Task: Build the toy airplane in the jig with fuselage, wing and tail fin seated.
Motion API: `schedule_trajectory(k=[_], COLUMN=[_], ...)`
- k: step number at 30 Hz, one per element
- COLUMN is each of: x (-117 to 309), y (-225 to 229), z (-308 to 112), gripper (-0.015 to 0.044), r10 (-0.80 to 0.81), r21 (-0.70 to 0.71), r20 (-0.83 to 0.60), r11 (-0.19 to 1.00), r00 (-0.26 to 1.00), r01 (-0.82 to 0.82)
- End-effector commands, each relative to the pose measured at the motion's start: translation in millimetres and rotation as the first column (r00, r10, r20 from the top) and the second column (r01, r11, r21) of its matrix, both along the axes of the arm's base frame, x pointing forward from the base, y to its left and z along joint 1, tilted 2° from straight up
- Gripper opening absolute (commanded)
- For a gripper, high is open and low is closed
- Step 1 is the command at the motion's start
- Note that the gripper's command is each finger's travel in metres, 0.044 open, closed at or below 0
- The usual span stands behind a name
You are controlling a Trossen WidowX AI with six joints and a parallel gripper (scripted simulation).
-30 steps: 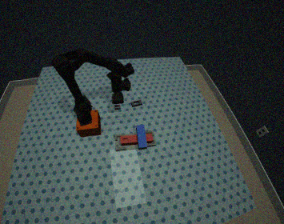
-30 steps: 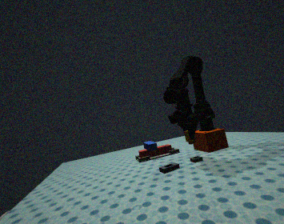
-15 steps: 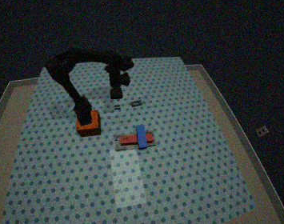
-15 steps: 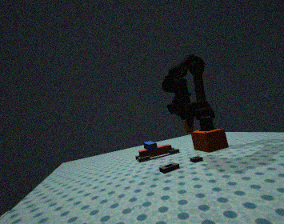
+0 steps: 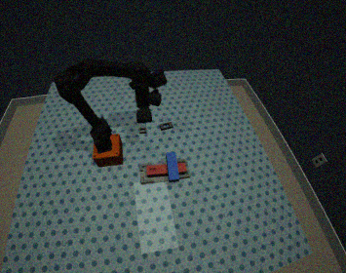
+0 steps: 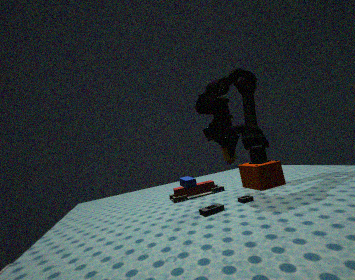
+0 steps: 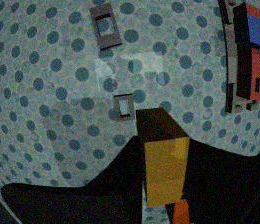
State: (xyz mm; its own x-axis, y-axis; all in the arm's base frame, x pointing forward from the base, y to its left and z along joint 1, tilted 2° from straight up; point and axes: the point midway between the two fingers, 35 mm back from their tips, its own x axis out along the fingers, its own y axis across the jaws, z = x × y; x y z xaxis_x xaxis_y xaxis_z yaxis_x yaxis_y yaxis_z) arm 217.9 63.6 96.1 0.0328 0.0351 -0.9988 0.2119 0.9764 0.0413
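The red fuselage [image 5: 157,171] [image 6: 206,186] [image 7: 258,65] lies in the grey cradle of the jig [image 5: 156,179] [image 7: 231,75]. The blue wing [image 5: 173,167] [image 6: 187,182] [image 7: 257,31] sits across the top of the fuselage; its tab is hidden. A dark socket [image 7: 257,85] shows open near the fuselage's tail end. My gripper [image 7: 152,140] is shut on the yellow tail fin [image 7: 165,170] [image 6: 229,156] and holds it above the table, over by the small holder and away from the jig. The fin's tab is not clearly seen.
An empty small grey holder [image 5: 142,131] [image 6: 245,199] [image 7: 116,108] lies below the gripper. A larger empty grey holder [image 6: 211,210] [image 7: 111,41] lies beside it. The arm's orange base block [image 5: 108,155] [image 6: 262,175] stands left of the jig in the top view.
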Motion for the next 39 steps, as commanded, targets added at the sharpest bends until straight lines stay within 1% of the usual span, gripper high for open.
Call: schedule_trajectory(k=[1,19,39], x=[4,17,14], y=[-11,-66,-129], z=[-4,-17,-31], gripper=[0.0000,0.0000,0.0000], r10=[0.001,-0.029,-0.032], r21=[0.000,-0.014,-0.018], r20=[-0.005,0.003,-0.003], r11=[1.000,0.999,0.999], r00=[1.000,1.000,0.999], r01=[-0.001,0.029,0.032])
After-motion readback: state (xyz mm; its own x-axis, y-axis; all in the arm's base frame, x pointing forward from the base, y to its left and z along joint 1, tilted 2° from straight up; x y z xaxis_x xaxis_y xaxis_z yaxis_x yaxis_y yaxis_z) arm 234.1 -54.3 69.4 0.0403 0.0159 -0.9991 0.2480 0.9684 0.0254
